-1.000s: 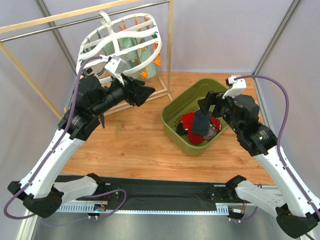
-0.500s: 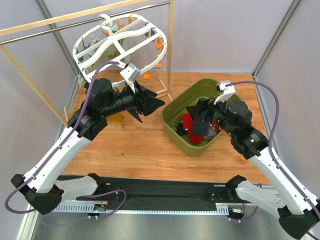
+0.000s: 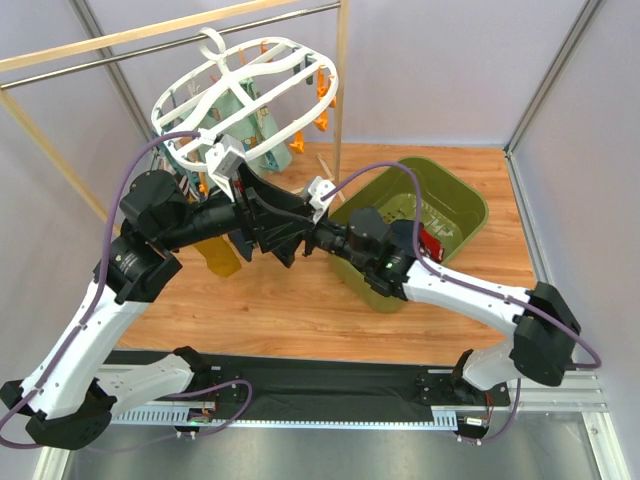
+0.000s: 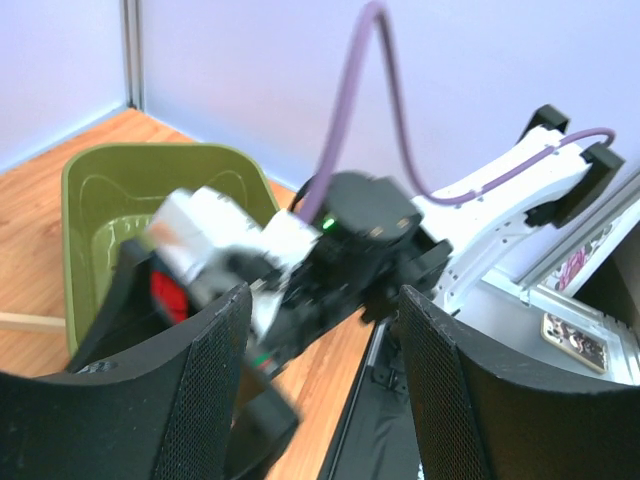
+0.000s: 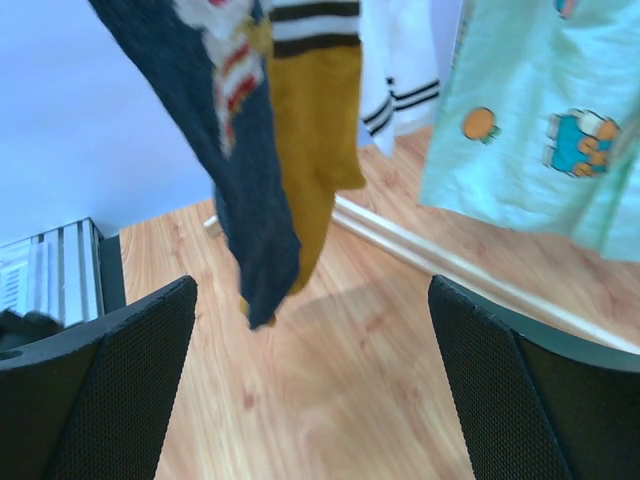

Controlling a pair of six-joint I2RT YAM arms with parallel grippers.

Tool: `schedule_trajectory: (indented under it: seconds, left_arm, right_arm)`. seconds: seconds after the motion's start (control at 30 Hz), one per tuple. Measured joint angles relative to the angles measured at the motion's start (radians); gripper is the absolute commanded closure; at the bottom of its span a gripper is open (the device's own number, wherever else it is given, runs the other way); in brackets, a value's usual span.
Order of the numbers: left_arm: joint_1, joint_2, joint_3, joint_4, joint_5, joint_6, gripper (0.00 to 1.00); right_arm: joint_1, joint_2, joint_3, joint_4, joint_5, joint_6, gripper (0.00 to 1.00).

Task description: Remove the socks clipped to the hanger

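Note:
The white oval hanger [image 3: 245, 85] hangs from the rail at the back left. Socks are clipped under it: a mint green printed one [image 3: 262, 130] [image 5: 530, 130], a mustard yellow one [image 3: 218, 255] [image 5: 320, 140], a dark navy one [image 5: 245, 200] and a white striped one [image 5: 400, 70]. My left gripper [image 3: 292, 232] [image 4: 320, 400] is open and empty, just right of the hanging socks, facing the right arm. My right gripper [image 3: 310, 240] [image 5: 315, 400] is wide open and empty, reaching left from the bin, its jaws facing the navy and mustard socks.
An olive green bin [image 3: 455, 205] [image 4: 120, 185] sits at the right with a red sock [image 3: 430, 243] [image 4: 165, 295] inside. The wooden and metal rail frame [image 3: 340, 90] stands behind. A black mat [image 3: 330, 385] lies along the near edge. The two grippers nearly overlap.
My right gripper let a dark sock go into the bin, opened wide and swung left toward the hanger. The hanger has turned and swung. The left arm shifted.

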Motion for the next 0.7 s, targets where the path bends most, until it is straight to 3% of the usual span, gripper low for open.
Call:
schedule_trajectory:
  seconds: [0.27,0.4,0.47,0.5,0.57,0.6,0.67,0.7]
  left_arm:
    - [0.000,-0.032,0.055,-0.069,-0.035,0.003,0.32]
    - [0.000,-0.044,0.118,-0.165,-0.114,0.024,0.32]
    - [0.000,-0.047,0.169,-0.233,-0.190,0.039,0.32]
    - [0.000,-0.048,0.193,-0.263,-0.224,0.047,0.32]
    - [0.000,-0.057,0.242,-0.327,-0.319,0.061,0.32]
    - [0.000,-0.068,0.255,-0.354,-0.365,0.068,0.32]
    - [0.000,-0.091,0.265,-0.402,-0.459,0.076,0.32]
    - [0.000,-0.109,0.265,-0.430,-0.507,0.078,0.31]
  right_arm:
    - [0.111,0.214,0.109,0.194,0.099,-0.016,0.01]
    - [0.126,0.332,0.202,0.251,0.186,-0.031,0.07]
    - [0.126,0.375,0.242,0.250,0.212,-0.054,0.24]
    - [0.124,0.399,0.269,0.246,0.221,-0.066,0.48]
    - [0.121,0.440,0.323,0.245,0.230,-0.092,0.68]
    - [0.121,0.452,0.341,0.243,0.232,-0.097,0.83]
    - [0.121,0.463,0.364,0.242,0.232,-0.111,1.00]
    - [0.121,0.465,0.373,0.242,0.230,-0.113,1.00]
